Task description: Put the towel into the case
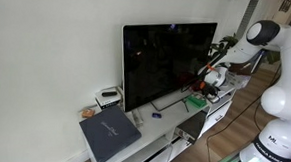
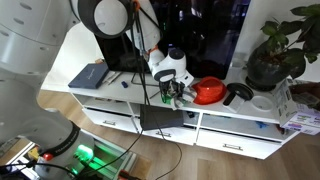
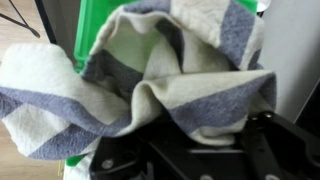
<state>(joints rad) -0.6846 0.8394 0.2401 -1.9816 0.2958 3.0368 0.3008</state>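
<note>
Soft cream-and-grey-blue striped cloth towel [image 3: 60,90] bunched just ahead of the tool, loose lobe spilling to its left | green plastic case [image 3: 100,30] beyond the cloth | black Robotiq gripper [image 3: 200,150]: fingertips buried in folds — opening cannot be told | handling: light, limp, unbreakable — pinch a thick central fold

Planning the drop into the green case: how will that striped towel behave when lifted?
Probably floppy: the striped towel sits in loose, sagging folds. Likely light for its bulk, so it may drape over the green case rim. Its woven surface looks grippy.
</note>
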